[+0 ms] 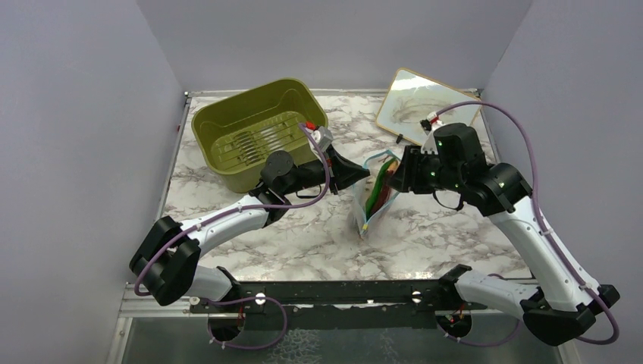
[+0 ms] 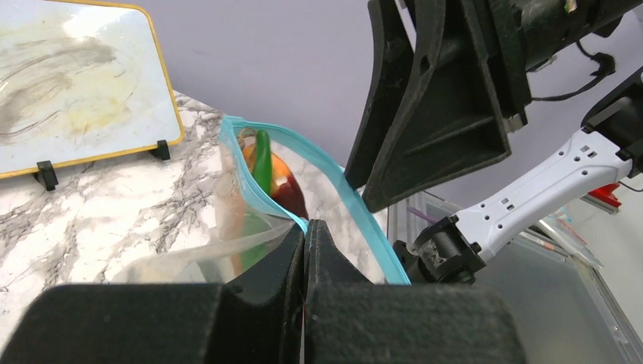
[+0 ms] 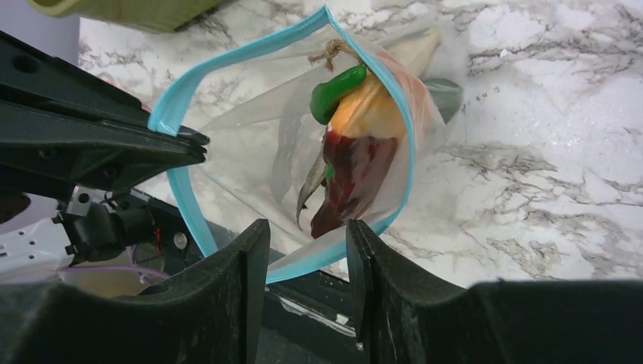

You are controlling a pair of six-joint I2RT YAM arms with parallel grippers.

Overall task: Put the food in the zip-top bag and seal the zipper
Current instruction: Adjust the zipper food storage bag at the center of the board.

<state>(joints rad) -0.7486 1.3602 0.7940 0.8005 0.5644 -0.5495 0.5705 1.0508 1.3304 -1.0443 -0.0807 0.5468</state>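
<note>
The clear plastic zip-top bag (image 3: 250, 144) carries a light blue zipper strip (image 3: 189, 211). The toy food (image 3: 356, 174) inside it is green, orange and dark red. Beneath it, the marble tabletop (image 1: 303, 235) is white with grey veins.

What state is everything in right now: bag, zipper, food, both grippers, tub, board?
bag: mouth wide open, held by one side.
zipper: unsealed, its two sides far apart.
food: inside the bag.
left gripper: shut on the bag's rim.
right gripper: open, fingers near the opposite rim.
tub: upright, no food visible inside.
board: propped on its feet, smudged.
</note>
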